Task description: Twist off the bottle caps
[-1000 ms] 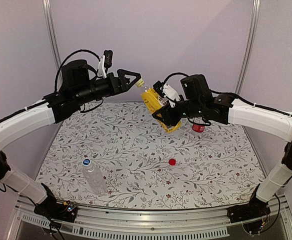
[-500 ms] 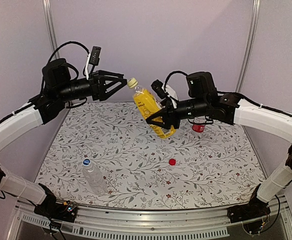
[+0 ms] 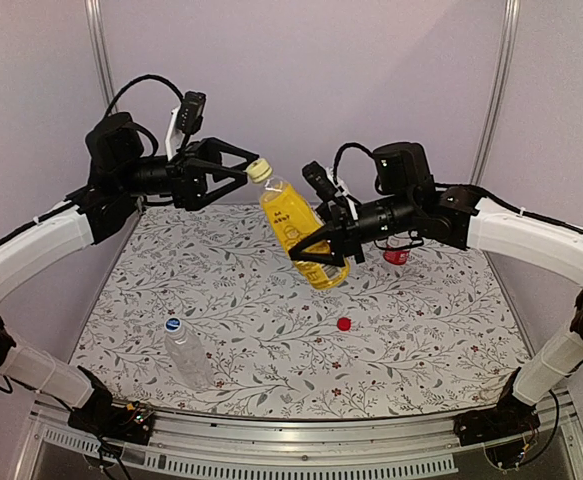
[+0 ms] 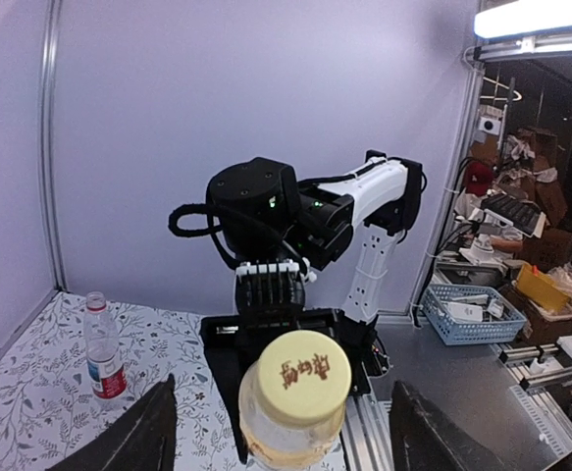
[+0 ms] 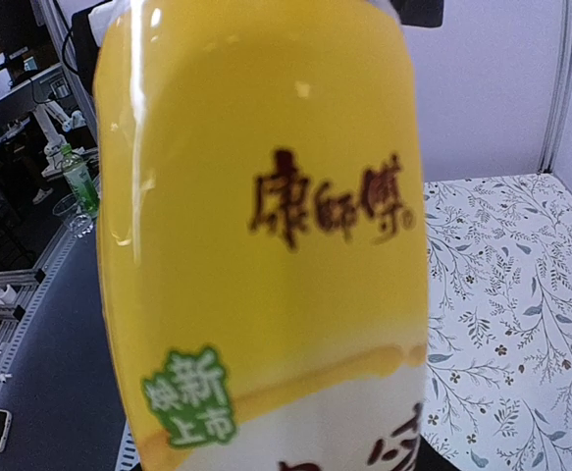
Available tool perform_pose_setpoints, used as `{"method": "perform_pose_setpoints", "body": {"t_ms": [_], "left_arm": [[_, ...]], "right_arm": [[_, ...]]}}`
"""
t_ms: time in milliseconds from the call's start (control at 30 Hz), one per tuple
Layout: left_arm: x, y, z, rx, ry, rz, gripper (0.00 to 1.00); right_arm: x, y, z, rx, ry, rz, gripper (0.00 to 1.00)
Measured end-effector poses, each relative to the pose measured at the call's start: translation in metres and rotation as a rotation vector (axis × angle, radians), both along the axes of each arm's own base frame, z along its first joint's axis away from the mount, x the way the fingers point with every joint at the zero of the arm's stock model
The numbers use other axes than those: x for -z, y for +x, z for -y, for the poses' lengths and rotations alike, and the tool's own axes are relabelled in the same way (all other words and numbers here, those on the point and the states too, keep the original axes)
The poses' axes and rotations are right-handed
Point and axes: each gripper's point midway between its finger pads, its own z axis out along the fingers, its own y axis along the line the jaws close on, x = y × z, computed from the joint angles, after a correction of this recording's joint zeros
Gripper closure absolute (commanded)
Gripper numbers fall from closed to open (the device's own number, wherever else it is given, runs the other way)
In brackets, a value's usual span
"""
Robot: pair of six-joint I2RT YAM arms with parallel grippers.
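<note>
We see the right gripper [image 3: 323,252] pinching the yellow-orange drink bottle [image 3: 293,222] in the air above the table [image 3: 441,330], its neck tilted toward the left arm. The left gripper [image 3: 243,172] is spread wide on either side of the yellow cap [image 3: 259,170], without touching it. The red cap [image 3: 344,323] lies loose on the table.

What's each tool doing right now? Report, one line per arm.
Left tool: open, straddling the yellow cap, not clamped on it.
Right tool: shut on the yellow bottle.
</note>
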Motion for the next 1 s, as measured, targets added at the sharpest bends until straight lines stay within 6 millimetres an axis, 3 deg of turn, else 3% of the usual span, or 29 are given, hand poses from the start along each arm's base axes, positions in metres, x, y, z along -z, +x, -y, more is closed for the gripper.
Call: {"method": "perform_pose_setpoints", "body": {"t_ms": [400,1000], "left_arm": [[-0.009,-0.006,0.009,0.069,-0.028,0.018,0.38],[-0.005,-0.012,0.019,0.104,-0.023,0.006,0.54]], "right_arm": [[0.005,-0.005,-0.003,-0.044,0.002,-0.027,0.67],[0.005,-0.005,-0.003,-0.042,0.001,-0.03,0.68]]}}
